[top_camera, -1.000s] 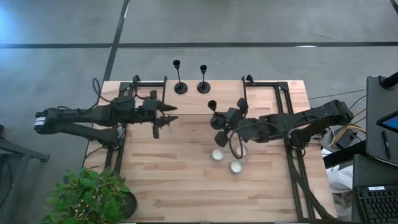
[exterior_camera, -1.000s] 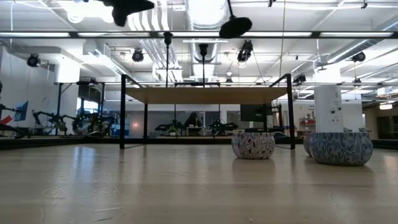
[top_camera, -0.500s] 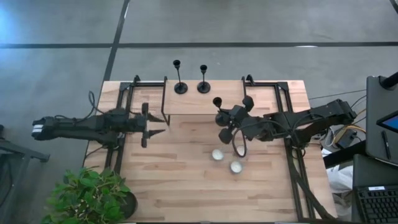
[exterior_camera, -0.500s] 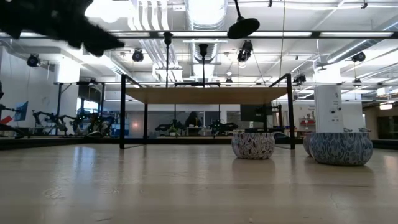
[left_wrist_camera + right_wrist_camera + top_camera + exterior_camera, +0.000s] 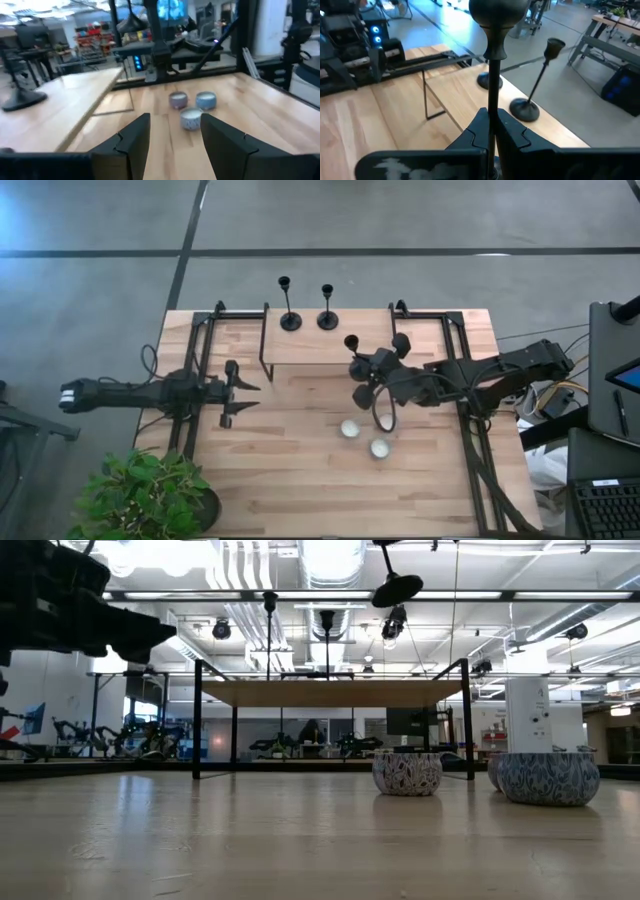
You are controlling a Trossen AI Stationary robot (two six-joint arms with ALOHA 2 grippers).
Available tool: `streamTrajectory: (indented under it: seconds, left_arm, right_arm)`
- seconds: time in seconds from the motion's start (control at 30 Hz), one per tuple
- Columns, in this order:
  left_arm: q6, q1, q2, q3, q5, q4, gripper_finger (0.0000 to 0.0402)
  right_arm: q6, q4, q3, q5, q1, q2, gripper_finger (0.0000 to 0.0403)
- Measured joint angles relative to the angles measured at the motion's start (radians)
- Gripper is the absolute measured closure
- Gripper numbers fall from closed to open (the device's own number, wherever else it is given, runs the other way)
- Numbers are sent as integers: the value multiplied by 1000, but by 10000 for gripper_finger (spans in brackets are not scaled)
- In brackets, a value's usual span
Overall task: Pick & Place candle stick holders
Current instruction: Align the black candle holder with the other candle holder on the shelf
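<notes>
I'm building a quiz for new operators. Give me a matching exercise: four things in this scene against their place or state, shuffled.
1 left gripper
2 right gripper
3 standing candle stick holders
4 small jars

A shut on a candle stick holder, at its stem
B far edge of the table
C open, empty
D tabletop beside the right arm

Pairs: 1-C, 2-A, 3-B, 4-D.
</notes>
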Motion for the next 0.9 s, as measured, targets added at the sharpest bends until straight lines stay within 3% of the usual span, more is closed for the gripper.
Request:
streamTrajectory:
  seconds: [0.4,0.7,0.9]
  left_arm:
    - [32,1,-80,-1,-86,-241,221]
    - [133,1,-119,-2,-99,-162,220]
    - [81,3,-183,-2,-157,-193,220]
  right_arm:
    - [12,-37,0,32,-1,-9,394]
    - [1,-36,-1,50,-24,-11,394]
    - [-56,-31,-15,45,-52,-41,394]
